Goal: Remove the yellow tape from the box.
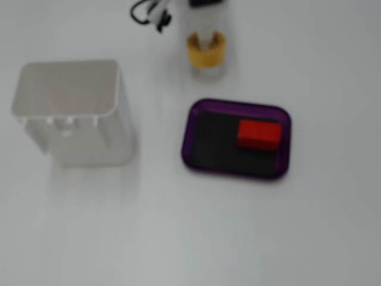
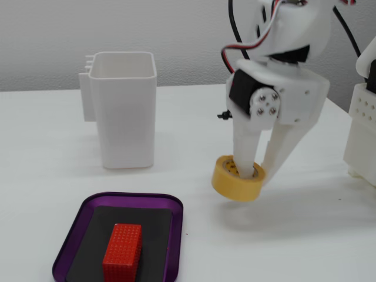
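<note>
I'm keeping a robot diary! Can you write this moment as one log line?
end effector: shut on tape, one finger in its core | tape: lifted, outside box | box: holds red block | white container: untouched

open table, white container [image 2: 124, 111] leftward

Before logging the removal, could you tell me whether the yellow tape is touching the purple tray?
Apart: in a fixed view, the yellow tape sits clear of the purple tray, white table between.
</note>
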Controlling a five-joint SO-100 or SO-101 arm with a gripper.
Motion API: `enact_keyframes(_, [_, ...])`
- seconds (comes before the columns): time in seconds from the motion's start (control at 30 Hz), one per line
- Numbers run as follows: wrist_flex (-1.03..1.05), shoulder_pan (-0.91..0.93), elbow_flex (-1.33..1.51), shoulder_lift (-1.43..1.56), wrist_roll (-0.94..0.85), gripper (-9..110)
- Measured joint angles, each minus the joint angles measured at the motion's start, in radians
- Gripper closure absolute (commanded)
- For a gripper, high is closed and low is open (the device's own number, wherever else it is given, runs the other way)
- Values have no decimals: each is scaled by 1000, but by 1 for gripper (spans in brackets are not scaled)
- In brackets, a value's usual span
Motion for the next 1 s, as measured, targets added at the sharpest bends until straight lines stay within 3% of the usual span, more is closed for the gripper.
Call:
enact_keyframes(0.27, [-166,-23,92,-71,-2,99])
enact_keyframes(0.5, [-126,-29,63,-86,-5,88])
enact_keyframes(0.8, [41,-25,-126,229,-2,88])
enact_keyframes(1.0, [94,-23,-44,571,3,88])
